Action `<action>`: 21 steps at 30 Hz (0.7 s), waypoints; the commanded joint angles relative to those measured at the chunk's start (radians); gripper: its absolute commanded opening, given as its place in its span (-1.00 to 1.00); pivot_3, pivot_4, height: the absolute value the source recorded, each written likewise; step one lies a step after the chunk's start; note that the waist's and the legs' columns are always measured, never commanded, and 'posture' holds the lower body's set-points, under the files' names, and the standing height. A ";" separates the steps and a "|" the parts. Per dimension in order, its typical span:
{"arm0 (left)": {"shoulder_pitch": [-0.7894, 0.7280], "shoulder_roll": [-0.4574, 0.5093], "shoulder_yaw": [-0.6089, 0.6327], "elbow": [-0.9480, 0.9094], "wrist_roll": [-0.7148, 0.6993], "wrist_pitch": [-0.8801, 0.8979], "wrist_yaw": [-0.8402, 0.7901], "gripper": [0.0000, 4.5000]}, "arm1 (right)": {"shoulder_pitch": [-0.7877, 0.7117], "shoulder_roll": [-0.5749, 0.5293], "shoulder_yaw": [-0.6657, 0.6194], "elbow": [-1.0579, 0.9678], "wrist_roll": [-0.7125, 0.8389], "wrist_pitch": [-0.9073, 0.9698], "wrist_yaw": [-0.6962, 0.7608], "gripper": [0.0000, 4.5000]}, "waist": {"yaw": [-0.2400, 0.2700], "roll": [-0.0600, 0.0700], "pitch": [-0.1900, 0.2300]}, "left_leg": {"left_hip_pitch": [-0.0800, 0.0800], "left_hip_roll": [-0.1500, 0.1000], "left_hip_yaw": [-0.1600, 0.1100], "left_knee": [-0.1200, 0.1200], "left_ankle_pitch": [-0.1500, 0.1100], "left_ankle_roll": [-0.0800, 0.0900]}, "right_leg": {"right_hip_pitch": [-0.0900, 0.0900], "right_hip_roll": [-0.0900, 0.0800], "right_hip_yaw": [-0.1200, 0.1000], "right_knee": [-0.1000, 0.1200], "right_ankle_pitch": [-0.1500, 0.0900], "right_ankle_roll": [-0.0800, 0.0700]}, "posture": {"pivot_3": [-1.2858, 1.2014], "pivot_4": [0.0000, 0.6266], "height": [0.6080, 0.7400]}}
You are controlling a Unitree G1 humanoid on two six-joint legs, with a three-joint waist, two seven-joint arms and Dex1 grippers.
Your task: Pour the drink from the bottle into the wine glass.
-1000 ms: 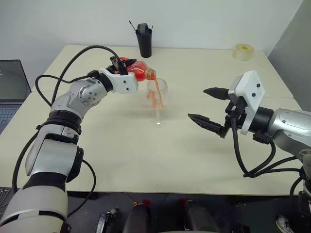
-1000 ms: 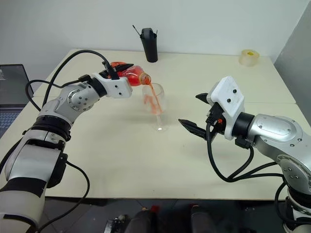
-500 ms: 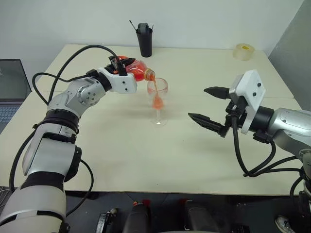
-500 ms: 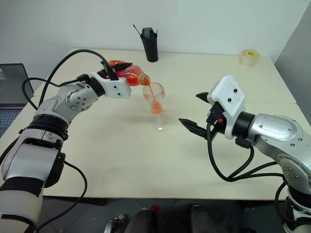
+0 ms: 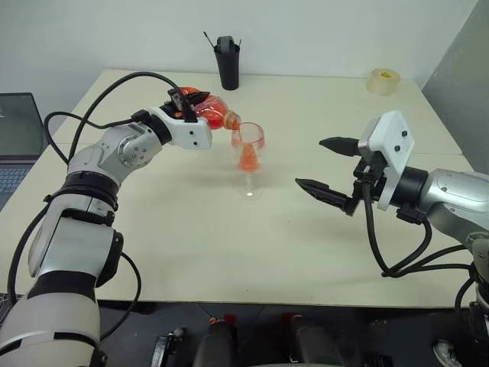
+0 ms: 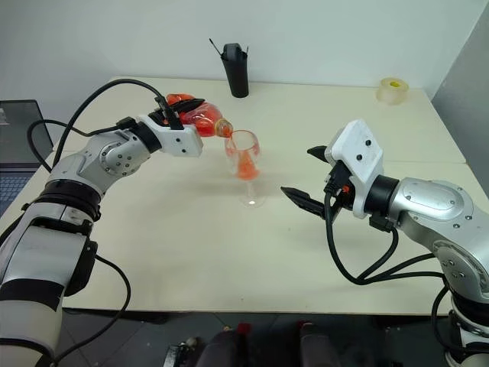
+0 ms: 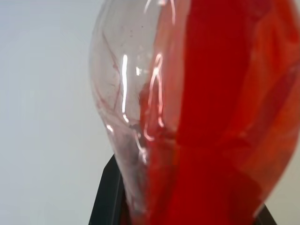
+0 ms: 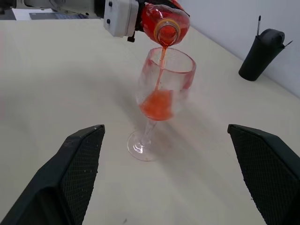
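While the left hand (image 5: 186, 103) grips the tipped bottle (image 5: 214, 112) over the wine glass (image 5: 248, 157) mid-surface, a thin stream of drink (image 8: 158, 104) partly fills the bowl, more remaining, and the right hand (image 5: 327, 167) waits open nearby.

No readable text, label, brand or number on anything here — none at all.

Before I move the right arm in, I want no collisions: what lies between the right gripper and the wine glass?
Nothing: in the right wrist view, only bare table separates the open right gripper from the wine glass.
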 commanded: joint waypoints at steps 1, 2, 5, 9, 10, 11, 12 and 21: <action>-0.050 0.025 0.010 -0.029 -0.004 -0.011 0.028 -0.59 | -0.021 -0.007 -0.003 -0.005 -0.015 -0.028 0.006 1.00 | 0.000 0.000 0.000 | 0.000 0.000 0.000 0.000 0.000 0.000 | 0.000 0.000 0.000 0.000 0.000 0.000 | 0.03 -0.52 1.00; -0.049 0.026 0.009 -0.030 -0.003 -0.010 0.028 -0.59 | -0.021 -0.006 -0.001 -0.005 -0.016 -0.030 0.006 1.00 | 0.000 0.000 0.000 | 0.000 0.000 0.000 0.000 0.000 0.000 | 0.000 0.000 0.000 0.000 0.000 0.000 | 0.03 -0.52 1.00; -0.049 0.026 0.010 -0.031 -0.002 -0.008 0.025 -0.59 | -0.020 -0.004 0.006 -0.002 -0.021 -0.033 0.007 1.00 | 0.000 0.000 0.000 | 0.000 0.000 0.000 0.000 0.000 0.000 | 0.000 0.000 0.000 0.000 0.000 0.000 | 0.03 -0.52 1.00; -0.049 0.026 0.010 -0.031 -0.005 -0.006 0.020 -0.59 | -0.024 0.005 0.017 0.002 -0.030 -0.037 0.005 1.00 | 0.000 0.000 0.000 | 0.000 0.000 0.000 0.000 0.000 0.000 | 0.000 0.000 0.000 0.000 0.000 0.000 | 0.03 -0.52 1.00; -0.049 0.026 0.010 -0.032 -0.005 -0.005 0.020 -0.59 | -0.024 0.008 0.019 0.002 -0.031 -0.037 0.004 1.00 | 0.000 0.000 0.000 | 0.000 0.000 0.000 0.000 0.000 0.000 | 0.000 0.000 0.000 0.000 0.000 0.000 | 0.03 -0.52 1.00; -0.049 0.026 0.010 -0.033 -0.004 -0.004 0.020 -0.59 | -0.025 0.009 0.020 0.002 -0.032 -0.037 0.004 1.00 | 0.000 0.000 0.000 | 0.000 0.000 0.000 0.000 0.000 0.000 | 0.000 0.000 0.000 0.000 0.000 0.000 | 0.03 -0.52 1.00; -0.049 0.025 0.011 -0.034 -0.006 -0.003 0.018 -0.59 | -0.026 0.011 0.022 0.003 -0.033 -0.037 0.003 1.00 | 0.000 0.000 0.000 | 0.000 0.000 0.000 0.000 0.000 0.000 | 0.000 0.000 0.000 0.000 0.000 0.000 | 0.03 -0.52 1.00; -0.053 0.023 0.013 -0.037 -0.011 0.008 0.003 -0.59 | -0.027 0.021 0.022 0.000 -0.035 -0.025 0.001 1.00 | 0.000 0.000 0.000 | 0.000 0.000 0.000 0.000 0.000 0.000 | 0.000 0.000 0.000 0.000 0.000 0.000 | 0.03 -0.52 1.00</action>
